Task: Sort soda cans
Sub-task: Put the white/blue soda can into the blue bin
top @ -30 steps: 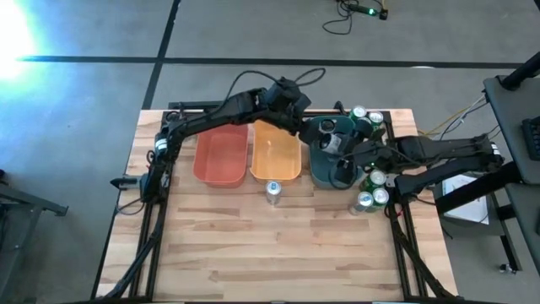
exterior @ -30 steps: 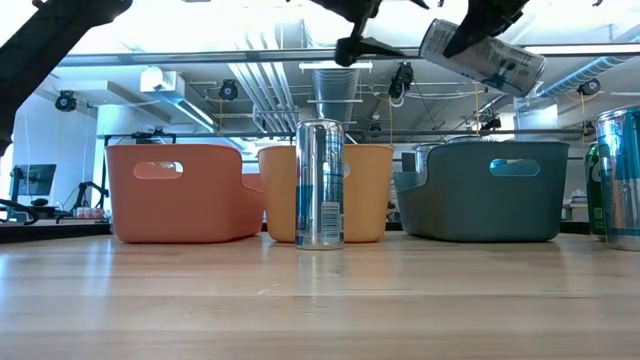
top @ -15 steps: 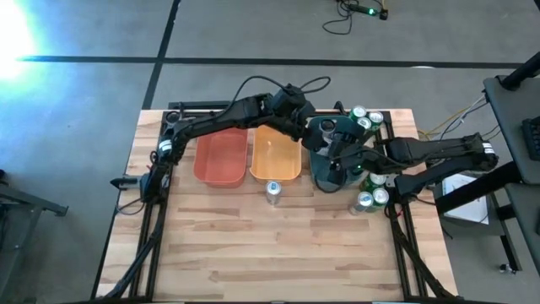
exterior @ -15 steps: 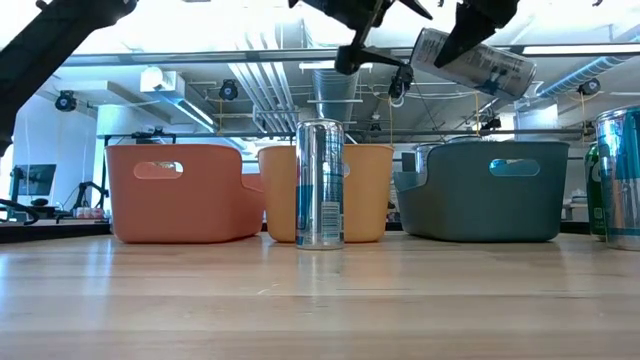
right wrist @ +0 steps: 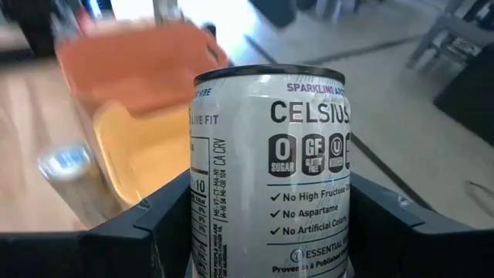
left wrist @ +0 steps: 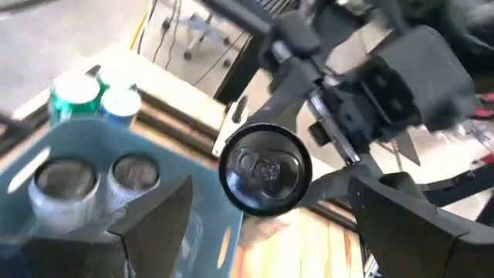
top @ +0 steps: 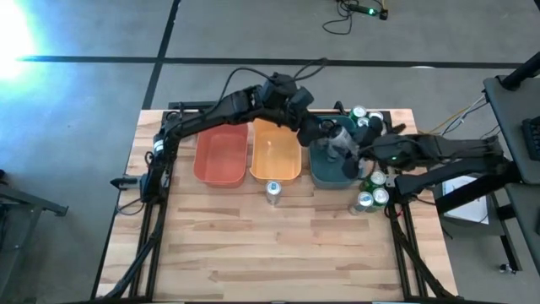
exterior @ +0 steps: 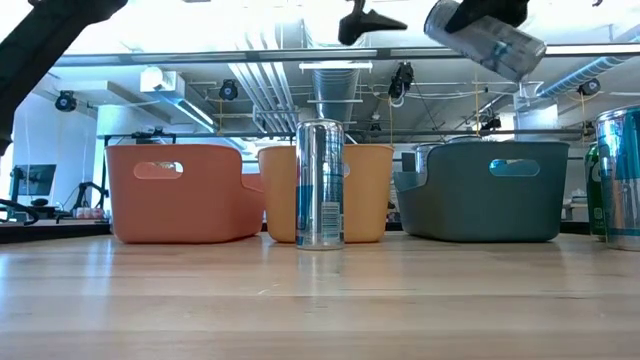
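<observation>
Right gripper (right wrist: 266, 232) grasping pale Celsius can (right wrist: 268, 166) above teal bin (top: 331, 166); left gripper (left wrist: 266, 232) fingers spread, empty, at bin's 11 o'clock.

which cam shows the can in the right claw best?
Right wrist view: the held can fills the frame, label readable, gripped by the right claw. Left wrist view shows only its top. Low view catches it tilted, high above the teal bin. In the high view it is small, over the bin.

Bins: red (top: 221, 157), orange (top: 276, 152), teal (top: 331, 165). Held can (right wrist: 270, 174): white-silver, dark print. Standing can (exterior: 320, 184): silver with blue. Cans at right table edge (top: 372, 189): green, silver tops. Tabletop (top: 270, 245): pale wood planks.
</observation>
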